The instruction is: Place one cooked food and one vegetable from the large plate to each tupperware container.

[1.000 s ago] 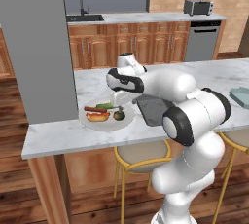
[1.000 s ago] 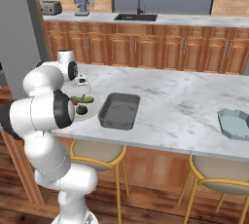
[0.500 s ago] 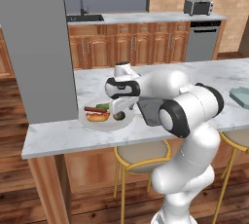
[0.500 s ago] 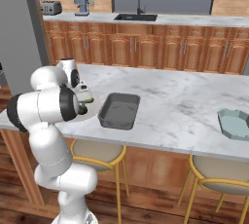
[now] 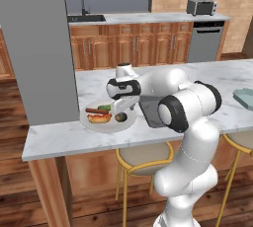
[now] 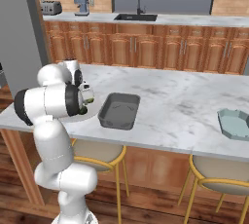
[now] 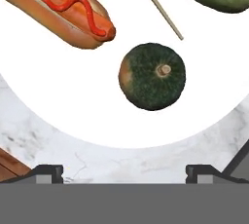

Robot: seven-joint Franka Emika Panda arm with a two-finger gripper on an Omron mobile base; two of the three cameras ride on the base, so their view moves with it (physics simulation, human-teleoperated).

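Home kitchen, marble island w/ stools [image 6: 216, 181], wood cabinets [image 5: 133, 48], sink [image 6: 135, 17], toaster [image 5: 201, 7], dishwasher [image 5: 205, 42]

Bare plate [image 7: 63, 96] rings the squash [image 7: 152, 75], though the skewer stick [image 7: 164, 14] seems close above it.

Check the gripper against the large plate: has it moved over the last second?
Yes. In the left base view the gripper has dropped lower and closer to the large plate, open above the dark green squash.

A white marble island counter [image 6: 185, 106] carries the large off-white plate [image 5: 94, 125] near its left end, the dark grey container [image 6: 119, 111] just to its right, and the pale blue-grey container [image 6: 235, 123] far right.
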